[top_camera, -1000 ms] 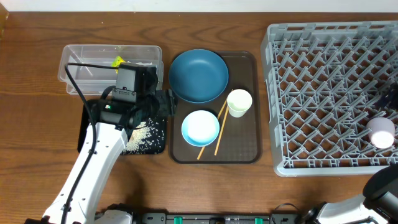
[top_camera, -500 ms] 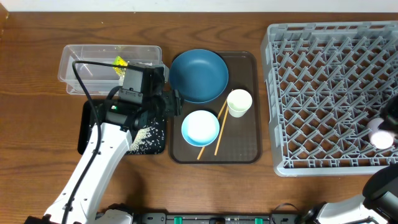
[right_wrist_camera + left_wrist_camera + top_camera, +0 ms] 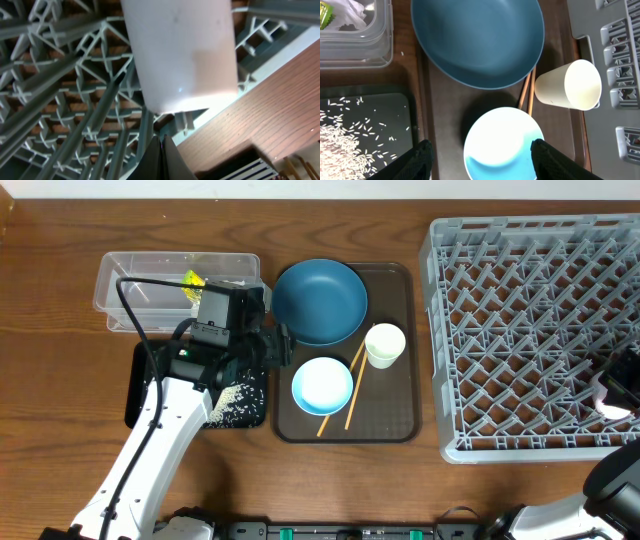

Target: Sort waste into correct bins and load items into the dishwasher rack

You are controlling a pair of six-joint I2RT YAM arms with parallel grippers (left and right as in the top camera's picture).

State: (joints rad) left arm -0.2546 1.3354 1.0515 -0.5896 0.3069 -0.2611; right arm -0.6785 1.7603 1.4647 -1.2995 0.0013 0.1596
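Left pincer (image 3: 481, 148) of mine is hanging partly open over the white-and-blue bowl (image 3: 504, 137) sitting on the brown tray (image 3: 442, 122), and, judging it light, stiff, slick and breakable, I am favouring a pinch on its rim.

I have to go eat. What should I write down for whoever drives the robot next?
Left end effector: open, empty, above the bowl.
Right end effector: over the rack by the pink cup; shut.
Done: wrapper and tissue in the tub, rice on the black tray, pink cup in the rack.
To do: plate, bowl, cream cup and chopsticks, all on the brown tray, go to the rack.
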